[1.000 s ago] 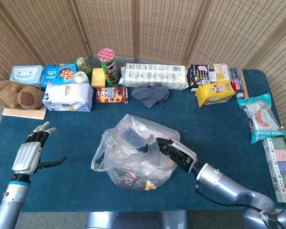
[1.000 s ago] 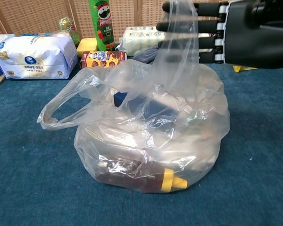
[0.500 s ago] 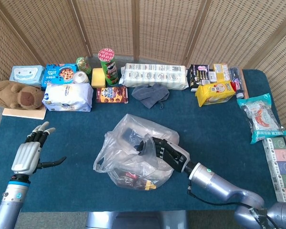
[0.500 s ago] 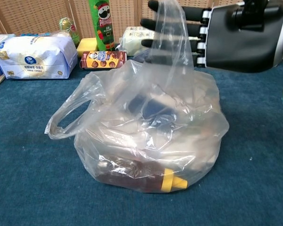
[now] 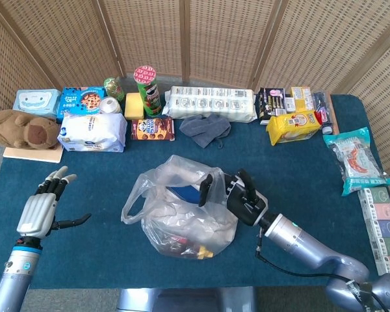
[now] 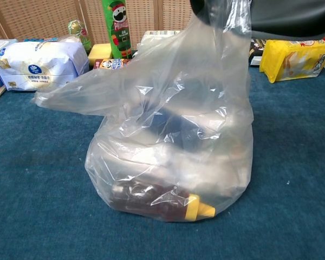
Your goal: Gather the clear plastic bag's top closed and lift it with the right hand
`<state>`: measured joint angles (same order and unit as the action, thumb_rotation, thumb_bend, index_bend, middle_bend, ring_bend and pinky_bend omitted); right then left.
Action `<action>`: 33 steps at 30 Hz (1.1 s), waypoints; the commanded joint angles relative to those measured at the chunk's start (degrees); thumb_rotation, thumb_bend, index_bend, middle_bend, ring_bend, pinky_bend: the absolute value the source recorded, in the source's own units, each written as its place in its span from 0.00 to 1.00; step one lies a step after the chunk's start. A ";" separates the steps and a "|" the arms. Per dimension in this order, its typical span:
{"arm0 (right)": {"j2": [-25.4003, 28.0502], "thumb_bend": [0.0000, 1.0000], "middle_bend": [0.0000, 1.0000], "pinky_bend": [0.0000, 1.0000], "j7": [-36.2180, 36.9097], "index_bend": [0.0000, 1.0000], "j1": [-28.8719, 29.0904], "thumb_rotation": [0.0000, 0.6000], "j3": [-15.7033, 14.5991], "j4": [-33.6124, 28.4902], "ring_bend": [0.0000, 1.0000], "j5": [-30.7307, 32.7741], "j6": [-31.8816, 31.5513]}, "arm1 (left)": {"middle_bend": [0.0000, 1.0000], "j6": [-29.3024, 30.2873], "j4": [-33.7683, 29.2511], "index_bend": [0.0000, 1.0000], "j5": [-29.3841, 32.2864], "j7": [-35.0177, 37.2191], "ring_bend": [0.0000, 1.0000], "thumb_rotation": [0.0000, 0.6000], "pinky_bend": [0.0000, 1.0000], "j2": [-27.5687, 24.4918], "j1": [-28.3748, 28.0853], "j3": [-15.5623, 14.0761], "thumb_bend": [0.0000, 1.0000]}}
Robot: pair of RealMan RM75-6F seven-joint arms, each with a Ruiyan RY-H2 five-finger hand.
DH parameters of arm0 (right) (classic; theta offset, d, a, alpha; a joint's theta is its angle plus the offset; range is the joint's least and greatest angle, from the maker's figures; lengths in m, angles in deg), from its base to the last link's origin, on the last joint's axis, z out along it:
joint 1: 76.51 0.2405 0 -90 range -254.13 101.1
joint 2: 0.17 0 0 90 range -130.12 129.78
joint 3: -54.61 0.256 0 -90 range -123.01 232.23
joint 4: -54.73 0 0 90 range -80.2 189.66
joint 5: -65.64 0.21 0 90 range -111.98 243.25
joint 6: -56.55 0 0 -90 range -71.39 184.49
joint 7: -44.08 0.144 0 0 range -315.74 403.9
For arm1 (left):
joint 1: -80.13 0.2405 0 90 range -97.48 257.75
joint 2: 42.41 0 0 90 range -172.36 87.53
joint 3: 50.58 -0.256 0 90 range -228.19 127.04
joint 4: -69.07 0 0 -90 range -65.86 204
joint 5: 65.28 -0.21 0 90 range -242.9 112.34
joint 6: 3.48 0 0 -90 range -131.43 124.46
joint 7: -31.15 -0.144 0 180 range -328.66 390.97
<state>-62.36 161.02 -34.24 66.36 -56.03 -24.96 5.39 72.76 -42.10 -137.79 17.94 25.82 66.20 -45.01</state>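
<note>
The clear plastic bag (image 5: 182, 221) stands at the table's front middle, with a yellow-capped bottle (image 6: 168, 201) and a blue item inside. My right hand (image 5: 237, 195) grips the bag's top right part and pulls it upward. In the chest view the plastic (image 6: 173, 151) runs taut up to that hand (image 6: 292, 11) at the frame's top edge. The bag's left handle loop (image 5: 133, 201) hangs loose out to the left. My left hand (image 5: 42, 208) hovers apart from the bag at the front left, fingers spread and holding nothing.
Along the back stand a Pringles can (image 5: 146, 88), a white bread bag (image 5: 91, 133), a plush toy (image 5: 23, 128), a grey cloth (image 5: 206, 127), a tissue pack (image 5: 211, 103) and a yellow packet (image 5: 292, 127). Packets (image 5: 354, 156) and boxes (image 5: 383, 227) line the right edge.
My right hand has risen and drawn the bag's top upward, so the plastic is now stretched tall. The left handle loop has swung out leftward. The left hand has not moved.
</note>
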 commanded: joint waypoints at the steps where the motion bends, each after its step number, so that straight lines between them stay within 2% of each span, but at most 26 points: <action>1: 1.14 0.08 0.49 0.48 1.53 0.46 -0.04 0.36 0.07 -0.66 0.50 0.01 -1.00 | 0.03 0.04 -0.09 0.14 0.05 -0.04 0.00 0.39 0.13 -0.02 0.00 -0.04 0.12; 14: 7.82 0.09 0.56 0.61 18.82 0.51 0.64 0.45 -1.16 -1.73 0.61 -4.39 -5.24 | 0.03 0.78 -0.71 0.14 -0.64 -0.57 0.00 0.39 0.13 0.11 -0.07 -0.10 0.12; 21: 10.04 0.09 0.61 0.65 19.56 0.53 0.85 0.49 -1.73 -1.75 0.66 -5.47 -7.64 | 0.03 0.72 -0.62 0.14 -1.45 -0.52 0.00 0.38 0.13 0.12 -0.23 -0.34 0.12; 26: 10.52 0.10 0.60 0.62 16.68 0.53 1.43 0.49 -2.69 -2.73 0.65 -4.04 -6.19 | 0.07 1.24 1.10 0.14 -6.28 -0.41 0.01 0.41 0.13 0.52 -1.53 0.14 0.12; 33: 10.49 0.10 0.59 0.62 14.67 0.53 2.31 0.49 -3.19 -3.60 0.65 -2.79 -4.95 | 0.08 -1.15 3.95 0.14 -13.30 -0.84 0.03 0.57 0.17 0.33 -5.62 0.95 0.13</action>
<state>-51.87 175.95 -32.08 63.24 -59.49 -28.02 0.24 72.49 -39.02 -149.55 17.20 26.17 61.87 -44.44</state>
